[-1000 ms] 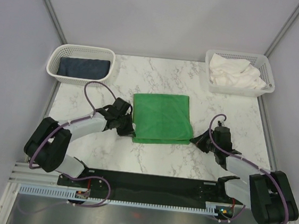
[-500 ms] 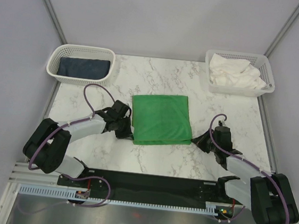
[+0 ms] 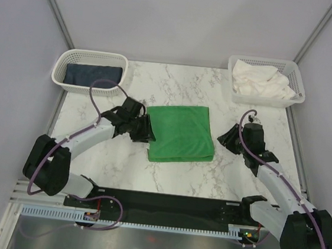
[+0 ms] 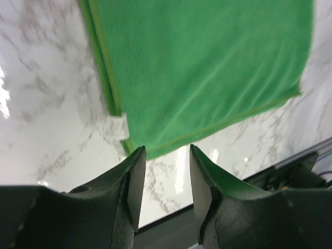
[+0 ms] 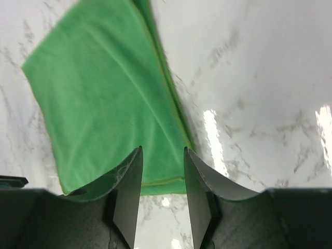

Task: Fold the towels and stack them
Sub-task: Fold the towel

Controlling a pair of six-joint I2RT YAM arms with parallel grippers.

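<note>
The green towel lies folded flat in the middle of the marble table; it also shows in the left wrist view and the right wrist view. My left gripper is open and empty at the towel's left edge. My right gripper is open and empty just right of the towel. The navy towel lies folded in the left basket. The white towel lies crumpled in the right basket.
The marble table ends in a black rail at the near edge. Grey walls close in the back and both sides. The baskets stand in the two far corners.
Both grippers have risen off the table and moved farther from me. The left one moved toward the towel's left edge; the right one moved up beside its right edge. The towel barely shifted.
</note>
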